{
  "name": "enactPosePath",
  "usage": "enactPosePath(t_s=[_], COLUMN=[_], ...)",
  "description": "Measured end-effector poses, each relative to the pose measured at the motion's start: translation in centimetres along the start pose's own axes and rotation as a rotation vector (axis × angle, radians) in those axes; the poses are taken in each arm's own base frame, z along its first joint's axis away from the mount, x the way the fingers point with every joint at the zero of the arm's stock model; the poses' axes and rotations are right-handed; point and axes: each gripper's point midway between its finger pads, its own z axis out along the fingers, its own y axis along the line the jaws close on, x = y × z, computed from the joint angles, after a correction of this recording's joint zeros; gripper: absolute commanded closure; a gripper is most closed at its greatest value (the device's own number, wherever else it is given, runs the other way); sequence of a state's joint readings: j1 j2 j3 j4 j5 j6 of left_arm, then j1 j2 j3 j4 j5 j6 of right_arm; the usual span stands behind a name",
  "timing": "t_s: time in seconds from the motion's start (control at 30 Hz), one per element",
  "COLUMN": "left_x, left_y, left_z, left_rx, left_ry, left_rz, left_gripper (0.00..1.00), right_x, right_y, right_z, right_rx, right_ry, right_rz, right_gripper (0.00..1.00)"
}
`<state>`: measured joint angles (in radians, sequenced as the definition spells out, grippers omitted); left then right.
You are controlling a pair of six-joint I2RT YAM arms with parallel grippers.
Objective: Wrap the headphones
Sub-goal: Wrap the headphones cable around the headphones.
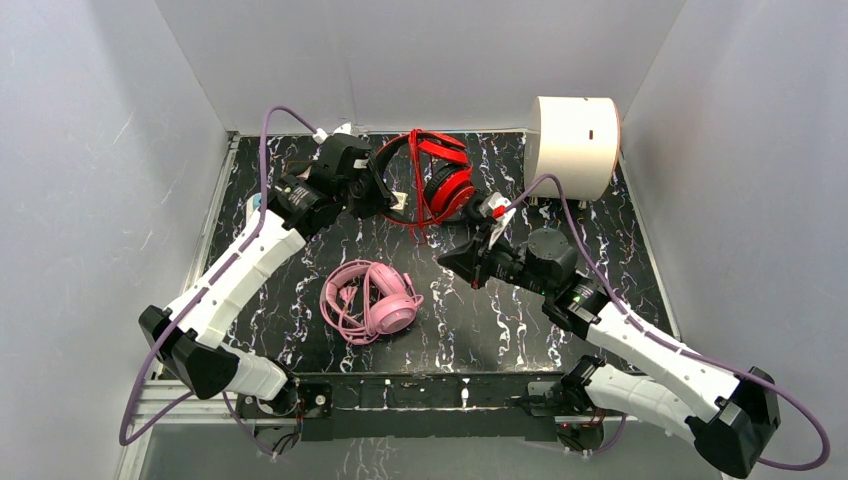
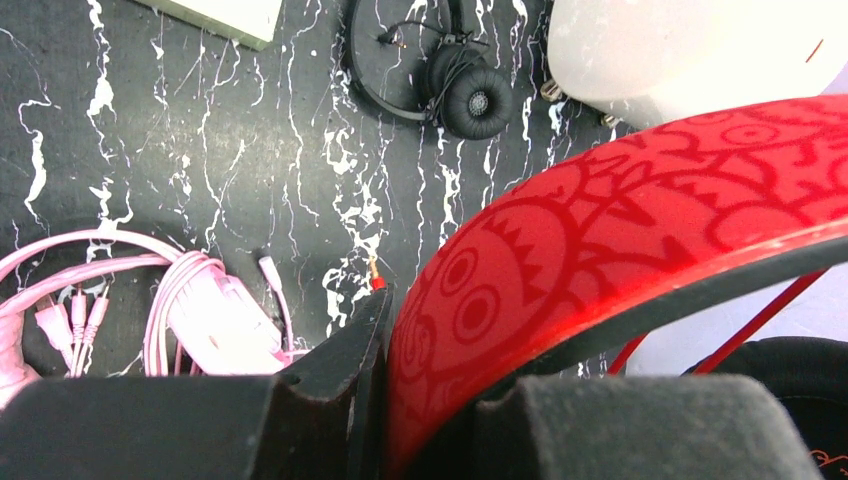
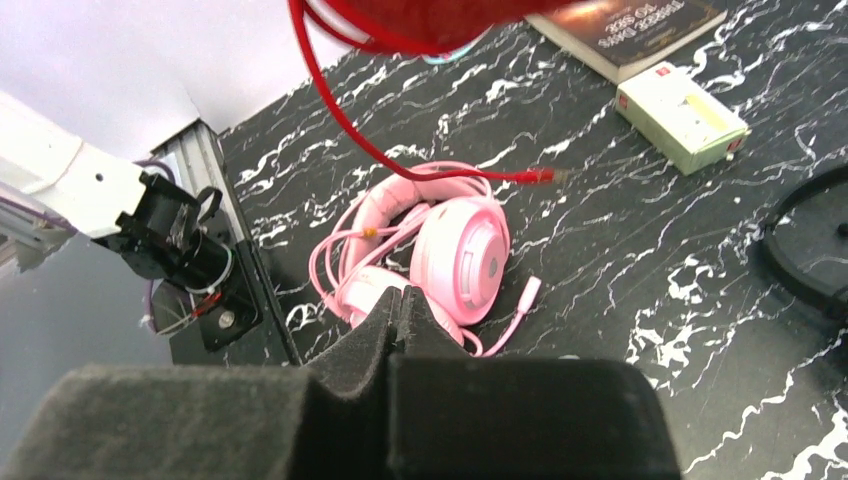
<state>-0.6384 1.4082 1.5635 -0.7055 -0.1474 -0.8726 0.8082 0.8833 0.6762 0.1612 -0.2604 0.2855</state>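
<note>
**A:** Where's the red headset (image 1: 440, 185)?
**B:** Far middle of the table (image 1: 480, 330). Your left gripper (image 2: 385, 400) is clamped on its patterned headband (image 2: 640, 200), probably to hold it steady so the cable can go round.
**A:** Right gripper (image 1: 450, 258)?
**B:** Jaws pressed together, nothing between them. The red cable (image 3: 335, 110) dangles just ahead with its plug (image 3: 535, 176) free, so you have no hold on it.
**A:** The others?
**B:** Pink headset (image 1: 375, 300) lies near centre and looks wound. Black headset (image 2: 470, 95) lies beside the white cylinder (image 1: 572, 140).
</note>
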Motion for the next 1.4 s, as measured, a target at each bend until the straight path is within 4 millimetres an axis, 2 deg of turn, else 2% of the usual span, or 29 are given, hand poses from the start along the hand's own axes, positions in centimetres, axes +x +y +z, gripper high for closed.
enactPosePath(t_s=[0.07, 0.13, 0.2, 0.23, 0.3, 0.43, 0.5, 0.53, 0.67, 0.9, 1.03, 1.3, 1.4], left_x=[0.3, 0.5, 0.6, 0.6, 0.6, 0.3, 0.2, 0.1, 0.0, 0.2, 0.2, 0.1, 0.0], left_y=[0.2, 0.4, 0.6, 0.7, 0.7, 0.7, 0.6, 0.5, 0.4, 0.7, 0.8, 0.8, 0.7], left_z=[-0.1, -0.1, -0.1, -0.1, -0.2, -0.7, -1.0, -1.1, -1.4, -1.2, -1.1, -1.1, -1.1], left_rx=[-0.001, -0.004, -0.011, -0.011, -0.01, 0.004, 0.017, 0.023, 0.044, 0.047, 0.044, 0.045, 0.048], left_ry=[0.011, 0.016, 0.02, 0.02, 0.019, 0.007, -0.003, -0.007, -0.013, -0.017, -0.016, -0.022, -0.025], left_rz=[0.002, 0.007, 0.017, 0.025, 0.04, 0.077, 0.09, 0.097, 0.125, 0.168, 0.183, 0.2, 0.201], left_gripper=[1.0, 1.0, 1.0, 1.0, 1.0, 1.0, 1.0, 1.0, 1.0, 1.0, 1.0, 1.0, 1.0], right_x=[-0.1, 0.1, 0.7, 1.2, 2.4, 4.9, 5.1, 5.0, 4.4, 3.2, 4.0, 5.4, 6.3], right_y=[-0.1, -0.5, -1.2, -1.5, -2.1, -2.5, -2.4, -2.4, -2.4, -2.5, -2.4, 0.1, 0.0], right_z=[0.2, 0.4, 0.5, 0.5, 0.4, -0.1, -0.2, -0.2, -0.1, 1.6, 2.5, 2.5, 2.9], right_rx=[0.002, 0.025, 0.075, 0.099, 0.149, 0.204, 0.211, 0.217, 0.265, 0.343, 0.382, 0.382, 0.401], right_ry=[-0.009, 0.0, 0.036, 0.055, 0.116, 0.21, 0.224, 0.224, 0.192, 0.156, 0.185, 0.218, 0.236], right_rz=[0.002, 0.027, 0.088, 0.118, 0.223, 0.452, 0.567, 0.621, 0.823, 1.183, 1.389, 1.588, 1.622], right_gripper=[0.98, 0.84, 0.77, 0.69, 0.53, 0.34, 0.23, 0.21, 0.18, 0.24, 0.35, 0.37, 0.37])
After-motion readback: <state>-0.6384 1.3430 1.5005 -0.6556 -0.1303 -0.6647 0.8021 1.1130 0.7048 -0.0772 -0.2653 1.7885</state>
